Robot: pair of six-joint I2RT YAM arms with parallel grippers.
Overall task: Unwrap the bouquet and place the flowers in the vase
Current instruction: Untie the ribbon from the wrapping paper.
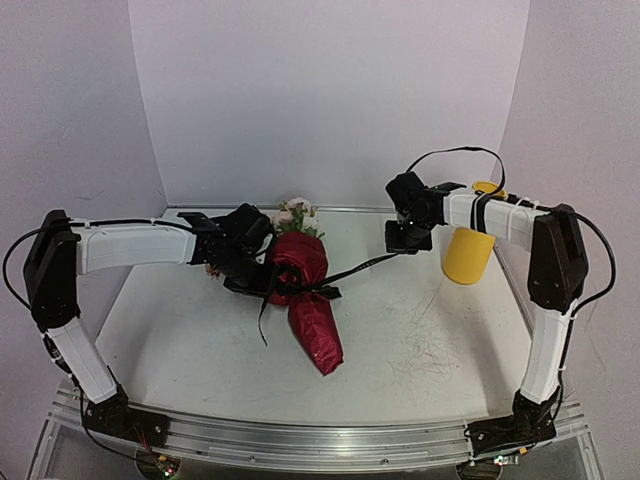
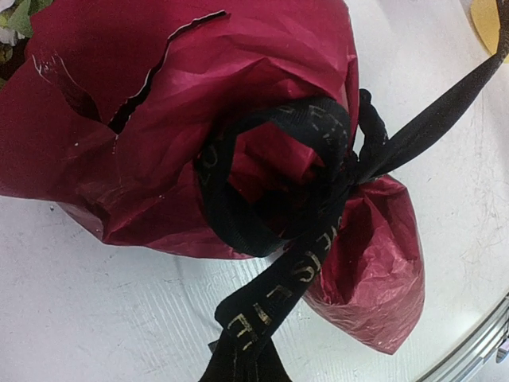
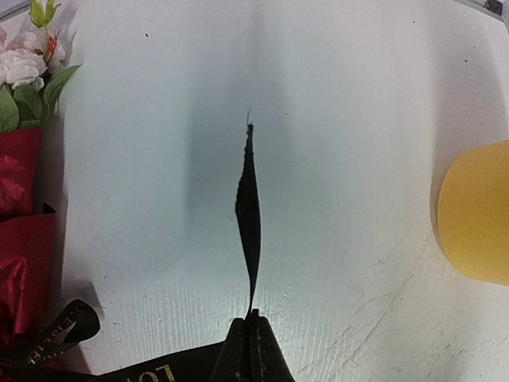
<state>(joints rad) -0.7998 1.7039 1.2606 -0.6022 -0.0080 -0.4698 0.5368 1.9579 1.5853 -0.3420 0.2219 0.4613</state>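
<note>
1. bouquet (image 1: pixel 305 290) mid-tabletop, toward far edge; vase (image 1: pixel 468 255) near right edge
2. right gripper (image 3: pixel 250 322) clenched on ribbon (image 3: pixel 248 199); left gripper (image 1: pixel 250 265) clenched on ribbon too
3. risk: knot jams, bouquet drags; ribbon slips free

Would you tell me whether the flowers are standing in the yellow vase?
No, the flowers poke out of the dark red wrap lying on the table, apart from the vase.

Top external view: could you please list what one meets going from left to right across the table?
Left gripper → bouquet → black ribbon tail, stretched taut → right gripper, pinching that tail → vase.
</note>
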